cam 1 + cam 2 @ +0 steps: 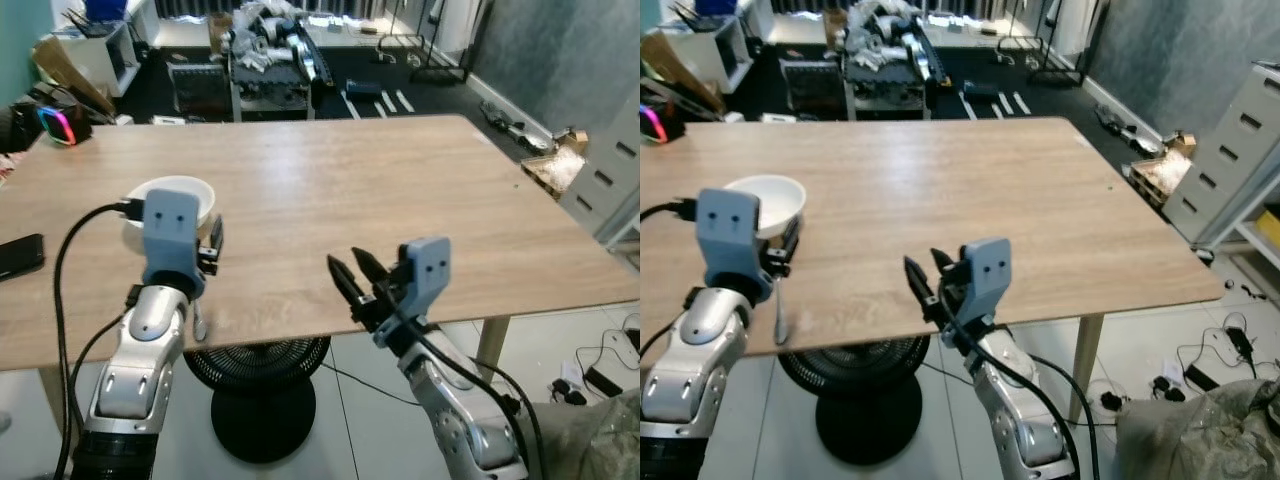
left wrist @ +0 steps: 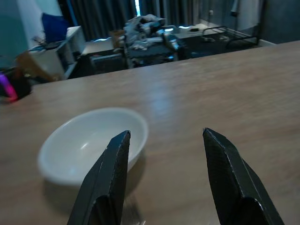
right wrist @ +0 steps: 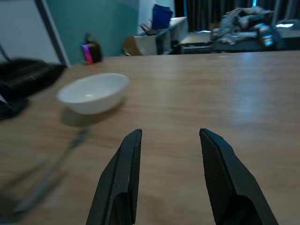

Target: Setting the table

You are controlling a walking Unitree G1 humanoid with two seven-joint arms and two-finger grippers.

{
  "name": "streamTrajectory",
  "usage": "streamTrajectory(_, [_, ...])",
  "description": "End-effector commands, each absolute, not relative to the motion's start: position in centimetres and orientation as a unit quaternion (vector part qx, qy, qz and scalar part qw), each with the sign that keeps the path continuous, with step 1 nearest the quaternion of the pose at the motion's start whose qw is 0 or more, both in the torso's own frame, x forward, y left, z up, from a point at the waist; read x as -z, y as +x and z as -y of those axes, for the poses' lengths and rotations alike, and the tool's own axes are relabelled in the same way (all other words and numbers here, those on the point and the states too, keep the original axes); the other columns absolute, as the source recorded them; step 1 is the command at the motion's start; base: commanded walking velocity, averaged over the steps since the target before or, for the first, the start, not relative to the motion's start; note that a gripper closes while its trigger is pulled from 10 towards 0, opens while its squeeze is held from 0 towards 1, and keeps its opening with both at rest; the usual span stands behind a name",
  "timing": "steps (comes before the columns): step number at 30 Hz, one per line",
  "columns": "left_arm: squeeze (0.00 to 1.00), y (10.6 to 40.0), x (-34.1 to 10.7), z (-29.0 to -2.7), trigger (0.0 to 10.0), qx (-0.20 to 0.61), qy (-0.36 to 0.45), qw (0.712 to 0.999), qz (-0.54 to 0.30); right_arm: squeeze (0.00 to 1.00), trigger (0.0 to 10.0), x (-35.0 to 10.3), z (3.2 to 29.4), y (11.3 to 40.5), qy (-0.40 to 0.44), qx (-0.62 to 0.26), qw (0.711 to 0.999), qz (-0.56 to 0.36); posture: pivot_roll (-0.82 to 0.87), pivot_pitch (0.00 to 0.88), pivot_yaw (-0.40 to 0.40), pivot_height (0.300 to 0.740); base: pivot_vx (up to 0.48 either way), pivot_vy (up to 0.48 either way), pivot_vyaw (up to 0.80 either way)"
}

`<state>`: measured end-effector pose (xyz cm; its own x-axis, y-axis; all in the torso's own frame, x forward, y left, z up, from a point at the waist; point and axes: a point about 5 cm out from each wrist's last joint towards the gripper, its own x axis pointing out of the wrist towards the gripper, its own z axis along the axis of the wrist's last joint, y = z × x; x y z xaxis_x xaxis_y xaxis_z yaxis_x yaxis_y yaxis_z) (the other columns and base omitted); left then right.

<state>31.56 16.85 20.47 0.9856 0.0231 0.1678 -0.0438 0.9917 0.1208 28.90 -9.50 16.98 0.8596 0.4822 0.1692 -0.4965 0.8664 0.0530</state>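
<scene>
The round white ceramic bowl (image 1: 170,205) is parked near the light wooden bench's (image 1: 400,190) near-left edge — a silver spoon (image 1: 779,305) lies just beside it. Both the left gripper (image 2: 164,154) and right gripper (image 3: 166,154) are held with jaws released — wide bare wood is seen ahead.

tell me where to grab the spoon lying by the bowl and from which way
Probably the handle of the spoon, taken from above. It lies flat on the wooden table near the front edge, just on the near side of the white bowl, so only a top-down pinch across the thin handle fits. The open left pincer is closest.
</scene>
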Motion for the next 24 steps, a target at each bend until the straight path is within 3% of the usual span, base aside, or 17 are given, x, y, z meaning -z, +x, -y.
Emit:
streamTrajectory(1, [0.0,31.2,-20.0,-16.4,10.0,-0.004,0.063,0.995,0.071,0.0,10.0,-16.4,9.7,28.7,0.024,-0.256,0.964,0.066,0.02,0.0,0.055,0.74,0.0,0.0,0.0])
streamTrajectory(11, [0.0,29.9,-17.6,-15.5,10.0,0.029,0.027,0.999,0.02,0.0,10.0,-15.0,10.8,28.5,0.004,-0.231,0.973,0.029,0.02,0.0,0.057,0.74,0.0,0.0,0.0])
streamTrajectory(18, [0.0,28.6,-14.3,-17.1,10.0,-0.047,-0.021,0.998,-0.045,0.0,10.0,-13.3,12.4,29.2,-0.014,-0.125,0.992,-0.008,0.03,0.004,0.052,0.74,0.0,0.0,0.0])
streamTrajectory(24, [0.0,27.5,-11.5,-20.4,10.0,-0.135,-0.066,0.983,-0.103,0.0,10.0,-12.2,15.0,29.7,0.031,-0.016,0.999,-0.027,0.03,0.018,0.048,0.74,0.0,0.0,0.0])
